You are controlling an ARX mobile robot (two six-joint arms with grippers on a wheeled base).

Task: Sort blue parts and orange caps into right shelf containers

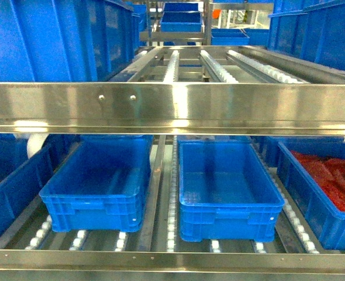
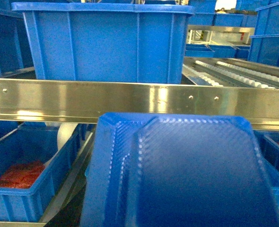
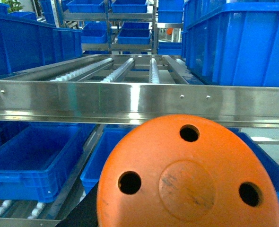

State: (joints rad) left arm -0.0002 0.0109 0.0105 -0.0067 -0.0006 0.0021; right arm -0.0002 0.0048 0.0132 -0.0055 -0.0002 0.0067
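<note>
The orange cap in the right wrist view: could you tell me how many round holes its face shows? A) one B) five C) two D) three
D: the orange cap shows three dark round holes spaced around a raised central disc.

No arm or gripper visible in head view. Fingers not visible in either wrist view. Left wrist view blocked low and close by blue part (image 2: 187, 175); right wrist view likewise by orange cap (image 3: 189, 177). Jaws partly open on both. Both wrist cameras roughly level, facing the shelf.
</note>
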